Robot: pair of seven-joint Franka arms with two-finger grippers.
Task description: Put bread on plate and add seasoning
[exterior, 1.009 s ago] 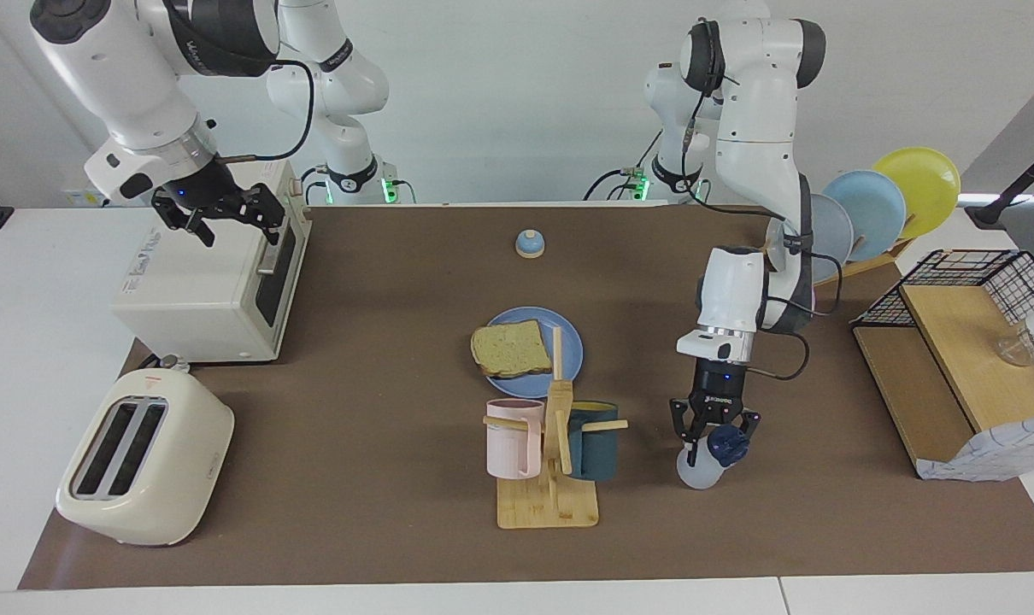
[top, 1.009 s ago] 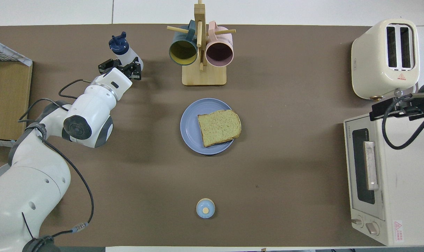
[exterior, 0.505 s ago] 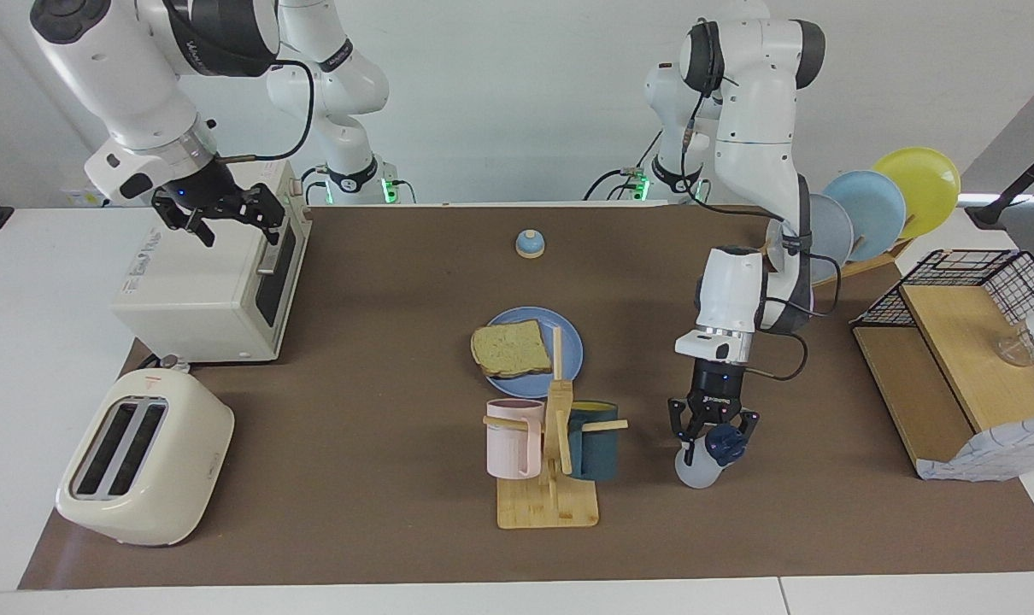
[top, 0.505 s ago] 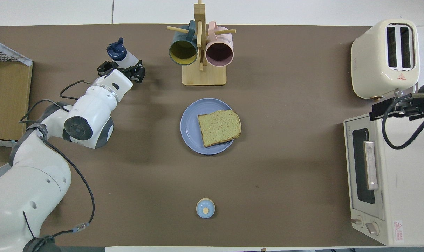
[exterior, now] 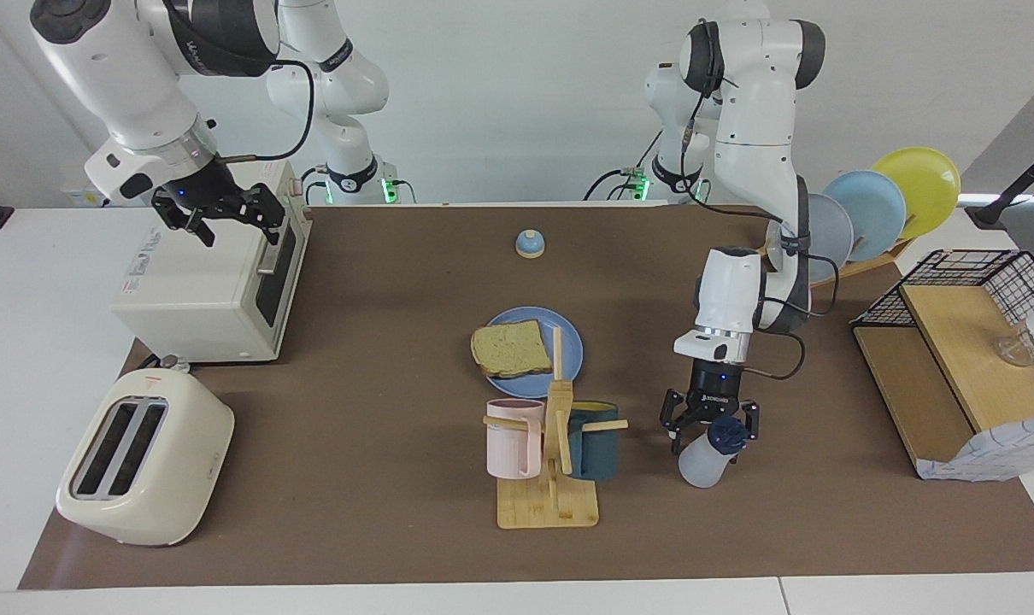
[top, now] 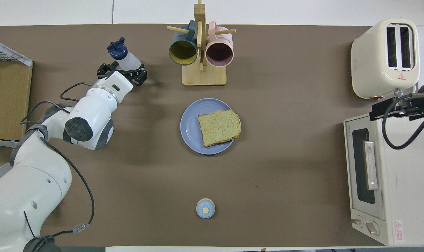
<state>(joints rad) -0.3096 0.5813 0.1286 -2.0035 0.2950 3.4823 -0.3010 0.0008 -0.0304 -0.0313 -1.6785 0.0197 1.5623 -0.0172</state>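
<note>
The bread [top: 219, 127] already lies on the plate [top: 191, 122], hanging slightly over the rim toward the right arm's end of the desk [top: 285, 175], so the first half of the job looks done; the seasoning looks done too. Taking the plate as the landmark, the seasoning [exterior: 707, 454] bottle stands farther from the robots than the plate and toward the left arm's end, beside the mug rack [top: 201, 52], and it stands upright. The left gripper [exterior: 710, 420] is down at the bottle, fingers spread wide around its body and not closed on it, so I judge the bottle no longer held. Left to do: back the open gripper away from the bottle. The right gripper [exterior: 226, 212] waits over the toaster oven [exterior: 218, 286], well apart from the plate toward the right arm's end, fingers open and holding nothing.
</note>
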